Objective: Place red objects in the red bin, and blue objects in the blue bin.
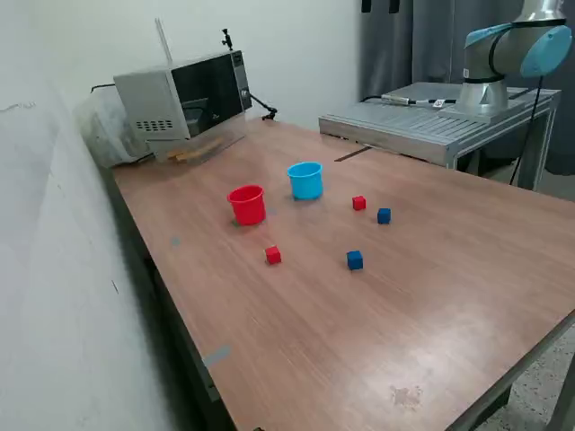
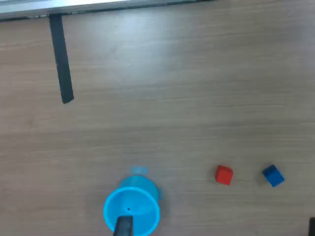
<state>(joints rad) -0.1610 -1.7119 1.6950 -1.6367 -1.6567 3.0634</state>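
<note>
A light blue cup (image 2: 132,210) stands upright on wood; a red cube (image 2: 224,175) and blue cube (image 2: 272,175) sit close together, seemingly apart.

The exterior view looks down from high at one corner of the table (image 1: 431,296), quite far. The wrist view looks straight down, closer. Both views show the blue cup (image 1: 305,180) (image 2: 132,209), one red cube (image 1: 359,203) (image 2: 224,175) and one blue cube (image 1: 384,215) (image 2: 273,175).

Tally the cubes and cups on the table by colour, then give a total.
Red cubes: 2
Blue cubes: 2
Red cup: 1
Light blue cup: 1
Total: 6
</note>
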